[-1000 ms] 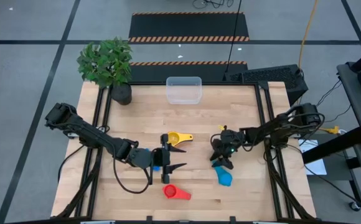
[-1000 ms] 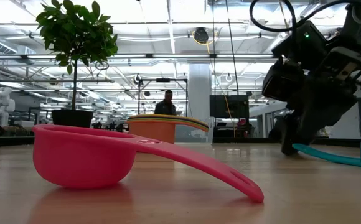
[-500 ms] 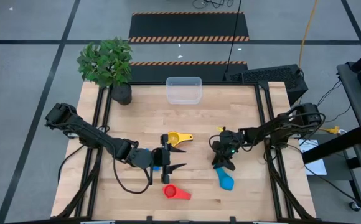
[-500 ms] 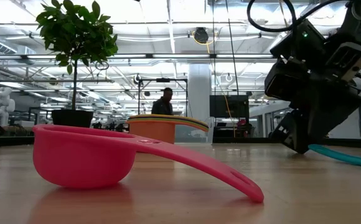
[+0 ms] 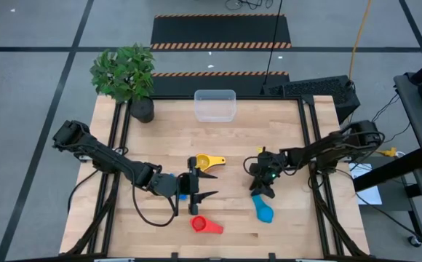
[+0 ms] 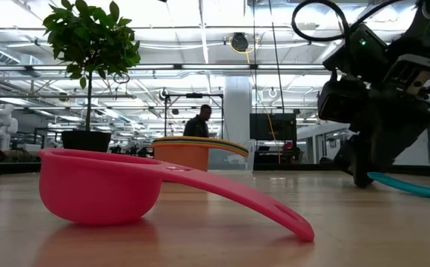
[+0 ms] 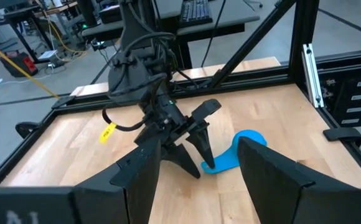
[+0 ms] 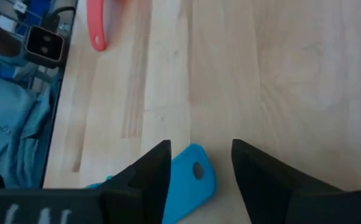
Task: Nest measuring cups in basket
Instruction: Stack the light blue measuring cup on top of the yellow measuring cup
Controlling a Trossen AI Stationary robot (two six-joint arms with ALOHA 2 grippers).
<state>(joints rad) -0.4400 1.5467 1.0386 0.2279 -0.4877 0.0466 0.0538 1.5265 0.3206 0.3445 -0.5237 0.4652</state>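
Note:
A light blue measuring cup (image 5: 265,212) lies on the table right of centre, its handle pointing toward the far side. My right gripper (image 5: 262,191) stands low over that handle, open, one finger on each side of the handle's free end (image 8: 192,179). My left gripper (image 5: 206,185) hovers open and empty near the table's middle. Just beyond it a yellow cup (image 5: 204,160) sits in an orange one (image 6: 189,156). On its near side a red cup (image 5: 199,224) rests on its bowl. The clear basket (image 5: 215,105) stands at the far edge. My right gripper slants down from the table's right side over the light blue cup's handle end (image 7: 213,165), which lies flat on the table. The handle end runs under one finger (image 8: 146,177) in the wrist view. I cannot tell whether the finger touches it.
A potted plant (image 5: 127,73) stands at the far left corner. Something dark blue (image 5: 184,196) shows under my left wrist. Dark frame rails (image 5: 309,138) run along the table's left and right sides. Bare wood lies between the cups and the basket.
My right gripper has tipped and shifted slightly at the light blue cup's handle. The cup has slid a little, still flat on the table: its bowl, seen at the low view's right edge a second ago, is out of that view now.

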